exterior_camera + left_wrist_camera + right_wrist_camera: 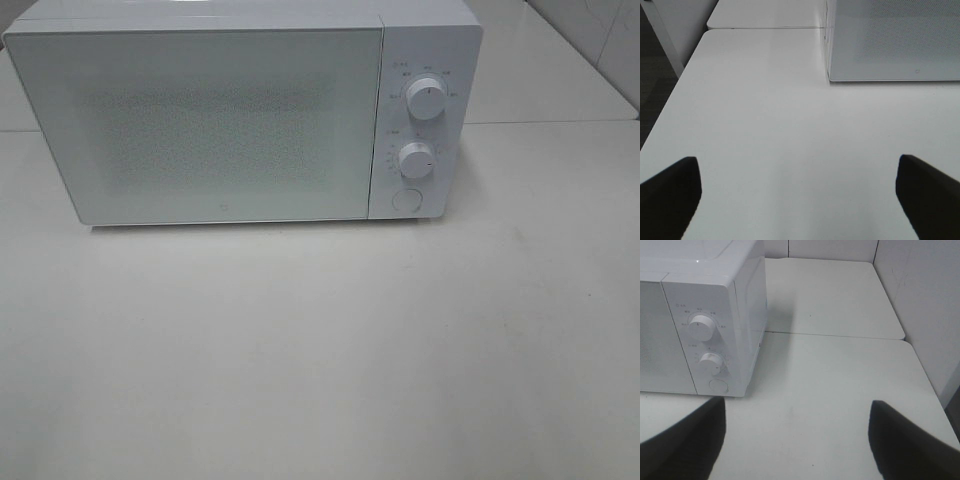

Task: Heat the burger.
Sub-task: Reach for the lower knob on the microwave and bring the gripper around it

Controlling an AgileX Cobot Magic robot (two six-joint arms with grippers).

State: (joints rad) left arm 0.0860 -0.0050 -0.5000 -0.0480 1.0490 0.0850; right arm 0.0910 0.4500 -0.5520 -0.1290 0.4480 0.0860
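The burger is out of view in every frame. A white microwave (240,110) stands at the back of the table with its door (200,125) shut; two knobs and a round button (407,199) sit on its right panel. My left gripper (797,195) hangs open above bare table, in front of the microwave's left corner (890,45), nothing between its dark fingers (670,195). My right gripper (797,435) is open too, to the right of the control panel (707,347), holding nothing. Neither arm shows in the high view.
The white table (320,350) meets a second tabletop behind it at a seam (840,336). A white wall (925,300) borders the right side. The table's left edge (670,100) drops to a dark floor.
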